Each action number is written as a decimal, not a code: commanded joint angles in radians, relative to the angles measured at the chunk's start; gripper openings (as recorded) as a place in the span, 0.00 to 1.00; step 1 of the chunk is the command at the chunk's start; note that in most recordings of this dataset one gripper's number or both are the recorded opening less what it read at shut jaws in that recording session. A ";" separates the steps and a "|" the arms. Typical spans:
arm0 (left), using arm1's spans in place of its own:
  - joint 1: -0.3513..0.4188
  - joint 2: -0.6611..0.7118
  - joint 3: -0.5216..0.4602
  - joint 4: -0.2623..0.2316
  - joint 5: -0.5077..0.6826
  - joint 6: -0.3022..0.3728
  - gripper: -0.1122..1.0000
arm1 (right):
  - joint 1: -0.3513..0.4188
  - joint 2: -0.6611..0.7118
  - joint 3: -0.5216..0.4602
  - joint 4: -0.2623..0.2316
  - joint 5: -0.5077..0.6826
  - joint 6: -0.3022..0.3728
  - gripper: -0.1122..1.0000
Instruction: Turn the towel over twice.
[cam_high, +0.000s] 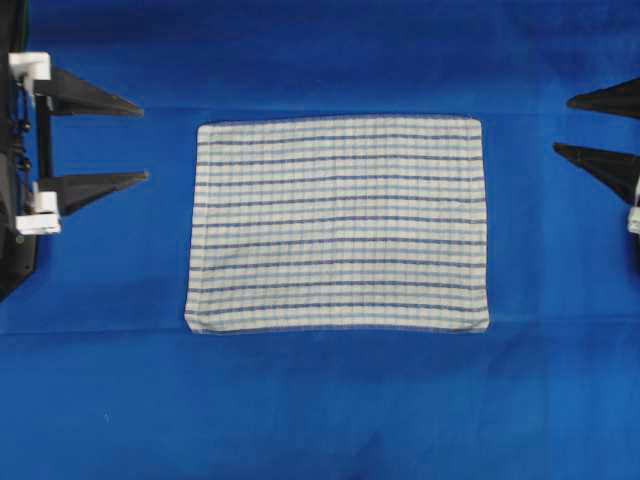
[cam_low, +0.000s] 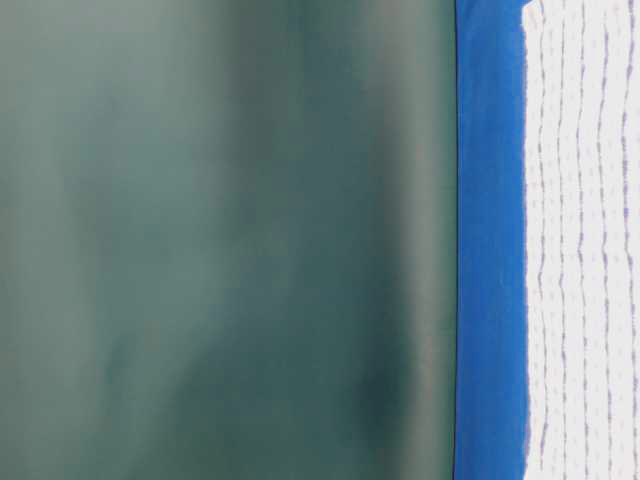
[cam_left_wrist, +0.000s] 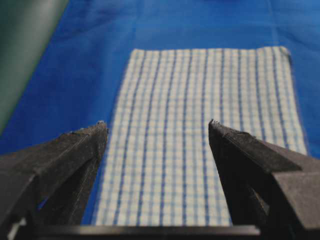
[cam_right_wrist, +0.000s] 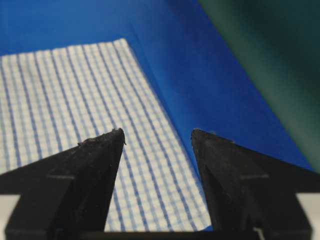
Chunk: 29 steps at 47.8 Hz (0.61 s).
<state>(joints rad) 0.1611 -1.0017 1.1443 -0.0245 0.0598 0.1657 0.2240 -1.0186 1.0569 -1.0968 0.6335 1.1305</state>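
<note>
We saw bare blue table cover (cam_high: 320, 410) between the left gripper (cam_high: 146, 140) and the near edge of the towel (cam_high: 338, 224), with nothing standing in that gap. The same open strip lay between the right gripper (cam_high: 561, 124) and the towel's other edge. Both grippers had their jaws spread wide and empty, well apart from the cloth. The towel lay flat, so nothing rose ahead of either gripper. Beyond the cover's far edge stood a dark green backdrop (cam_low: 220, 240).
</note>
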 joint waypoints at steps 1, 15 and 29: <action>0.012 -0.046 0.002 0.000 0.029 0.002 0.79 | -0.002 -0.034 0.006 0.005 0.009 -0.003 0.68; 0.017 -0.265 0.123 0.000 0.057 -0.031 0.78 | -0.002 -0.199 0.130 0.006 0.011 0.009 0.67; 0.018 -0.380 0.227 0.000 0.069 -0.037 0.78 | -0.002 -0.245 0.258 0.000 0.006 0.137 0.66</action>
<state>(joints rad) 0.1733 -1.3775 1.3683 -0.0245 0.1365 0.1304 0.2240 -1.2717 1.3146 -1.0891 0.6473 1.2456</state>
